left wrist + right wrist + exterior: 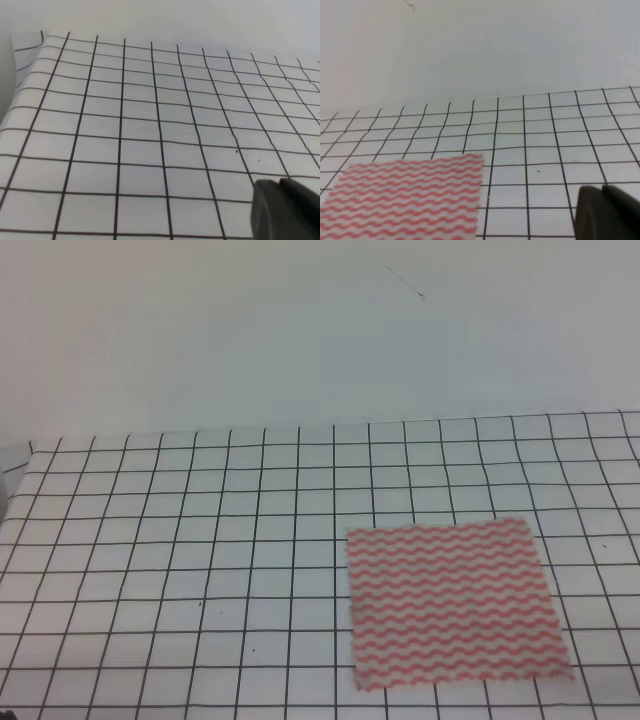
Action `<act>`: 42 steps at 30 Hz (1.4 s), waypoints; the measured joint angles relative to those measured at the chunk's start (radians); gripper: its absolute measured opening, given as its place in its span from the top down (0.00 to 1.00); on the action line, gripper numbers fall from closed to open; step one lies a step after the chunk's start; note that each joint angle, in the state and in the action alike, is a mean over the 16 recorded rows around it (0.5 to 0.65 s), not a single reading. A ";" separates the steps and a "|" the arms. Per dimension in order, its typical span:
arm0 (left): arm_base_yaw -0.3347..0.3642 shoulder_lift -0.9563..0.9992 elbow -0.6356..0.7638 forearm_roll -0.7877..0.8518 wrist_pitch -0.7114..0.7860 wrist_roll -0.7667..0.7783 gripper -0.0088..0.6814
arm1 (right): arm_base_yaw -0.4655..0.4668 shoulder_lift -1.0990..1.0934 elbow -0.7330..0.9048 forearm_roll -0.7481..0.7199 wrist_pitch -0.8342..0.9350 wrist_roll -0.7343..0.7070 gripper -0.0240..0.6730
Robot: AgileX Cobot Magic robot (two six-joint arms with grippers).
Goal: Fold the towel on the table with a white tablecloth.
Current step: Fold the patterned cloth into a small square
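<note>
**Towel flat, unfolded, right of table centre**

White tablecloth: thin black square grid, faintly wrinkled, covers the table. Towel: thin rectangular cloth, pink-red and white wavy stripes, near front edge. No legible writing. Left gripper, right gripper: dark tips only; grip state indeterminate.

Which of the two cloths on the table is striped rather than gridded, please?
The thin pink-red and white wavy-striped towel; the white tablecloth beneath it carries black grid lines.
</note>
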 joint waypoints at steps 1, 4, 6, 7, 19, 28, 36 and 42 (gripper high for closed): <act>0.000 0.000 0.000 0.000 0.000 0.000 0.99 | 0.000 0.000 0.000 0.000 0.000 0.000 0.97; 0.000 0.000 0.000 0.000 0.000 0.000 0.99 | 0.000 0.001 0.000 0.000 0.000 -0.002 0.97; 0.000 0.000 0.000 0.000 0.000 0.000 0.99 | 0.000 0.001 0.000 0.000 0.000 -0.003 0.97; 0.000 0.000 0.000 0.000 0.000 0.000 0.99 | 0.000 0.001 0.000 0.000 0.000 -0.003 0.97; 0.000 0.000 0.000 0.000 0.004 0.011 0.99 | 0.000 0.002 0.000 -0.001 0.005 -0.033 0.97; 0.000 -0.001 0.002 0.000 0.013 0.055 0.99 | 0.000 0.002 0.000 -0.011 0.077 -0.128 0.97; 0.000 -0.003 0.004 -0.015 0.016 0.077 0.99 | 0.000 0.002 0.000 -0.008 0.140 -0.186 0.97; 0.000 -0.001 0.002 -0.095 0.005 0.074 0.99 | 0.000 0.002 0.000 0.070 0.135 -0.178 0.97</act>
